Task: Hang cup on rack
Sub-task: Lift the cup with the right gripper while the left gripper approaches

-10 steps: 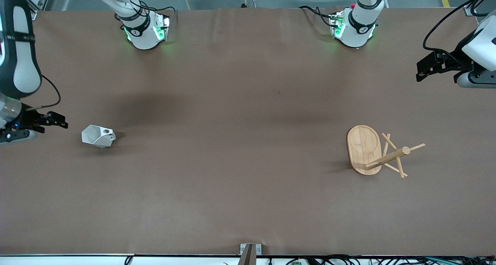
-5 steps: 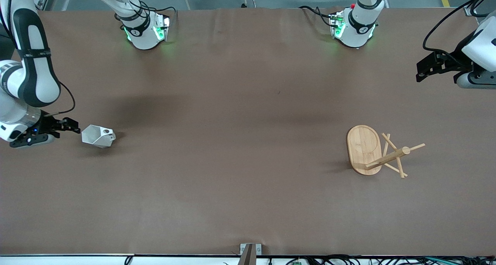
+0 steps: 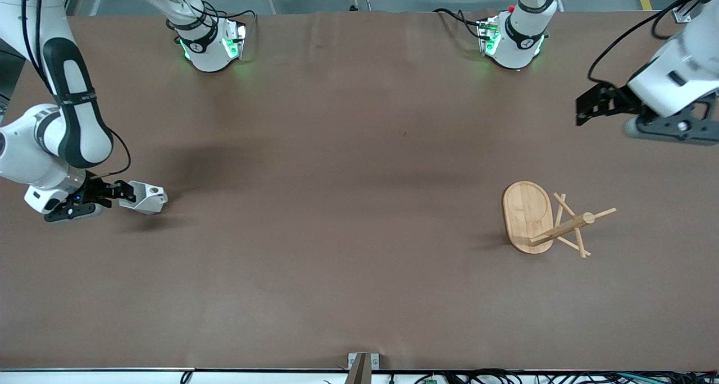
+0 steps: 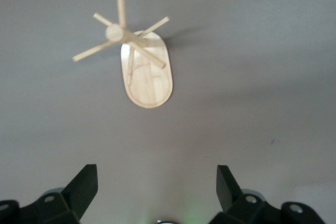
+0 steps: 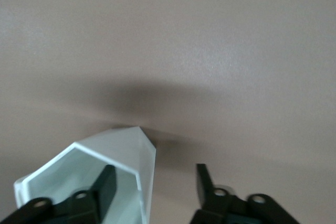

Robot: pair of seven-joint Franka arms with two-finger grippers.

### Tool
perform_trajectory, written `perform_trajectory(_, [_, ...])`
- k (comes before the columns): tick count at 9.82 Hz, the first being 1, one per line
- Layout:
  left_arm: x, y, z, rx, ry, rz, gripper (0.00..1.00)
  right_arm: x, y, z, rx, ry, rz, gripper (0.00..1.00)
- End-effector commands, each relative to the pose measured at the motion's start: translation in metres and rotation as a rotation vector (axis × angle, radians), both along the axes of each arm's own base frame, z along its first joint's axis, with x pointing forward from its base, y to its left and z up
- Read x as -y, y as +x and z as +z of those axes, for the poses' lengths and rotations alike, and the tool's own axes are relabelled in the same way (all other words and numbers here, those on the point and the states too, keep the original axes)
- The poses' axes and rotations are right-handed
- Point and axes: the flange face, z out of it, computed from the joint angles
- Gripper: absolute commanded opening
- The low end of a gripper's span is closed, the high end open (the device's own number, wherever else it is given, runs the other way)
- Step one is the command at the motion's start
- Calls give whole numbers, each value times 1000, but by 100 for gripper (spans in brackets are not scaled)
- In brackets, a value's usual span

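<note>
Right claw (image 3: 124,192), at the middle left of the front view, is low over the bench (image 3: 348,215) at the cup (image 3: 145,198), its jaws parted; in the right wrist view 1 finger (image 5: 105,187) sits inside the cup's open mouth and the other finger lies outside the wall, so the claw (image 5: 152,187) straddles the rim of the cup (image 5: 89,169) without yet clenching on it. The cup is white and faceted, stands upright on the brown bench toward the right arm's end, and shows its blocky handle with 1 round hole facing up. Left claw (image 3: 584,112), at the upper right of the front view, hangs released over bare bench toward the left arm's end; the left wrist view shows its 2 fingers spread wide (image 4: 155,190). The rack (image 3: 542,220), at the lower right of the front view, stands upright, its oval base flat on the bench and its thin pegs sticking out from its post; the left wrist view places the rack (image 4: 142,66) well apart from the left claw.
</note>
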Motion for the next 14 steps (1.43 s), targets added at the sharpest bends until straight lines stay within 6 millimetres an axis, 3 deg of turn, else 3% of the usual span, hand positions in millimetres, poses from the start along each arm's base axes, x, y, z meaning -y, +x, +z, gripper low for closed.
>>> perform_trajectory(1, [43, 17, -24, 37, -40, -85, 100, 2, 1, -2, 15, 9, 28, 1])
perform_trajectory(2, [59, 21, -30, 62, -55, -160, 100, 0, 1, -3, 5, 15, 33, 1])
perform_trajectory(4, [115, 10, -32, 95, -85, -297, 100, -8, -3, 4, -44, 57, 39, 0])
perform_trajectory(6, [176, -16, -36, 105, -111, -415, 100, -25, -3, 39, -65, 113, 27, 0])
perform_trajectory(8, [212, -32, -42, 133, -134, -552, 100, -76, -3, 75, -78, 284, 0, 0])
perform_trajectory(14, [248, -56, -37, 179, -196, -913, 100, -226, 8, 116, -190, 710, 114, 0])
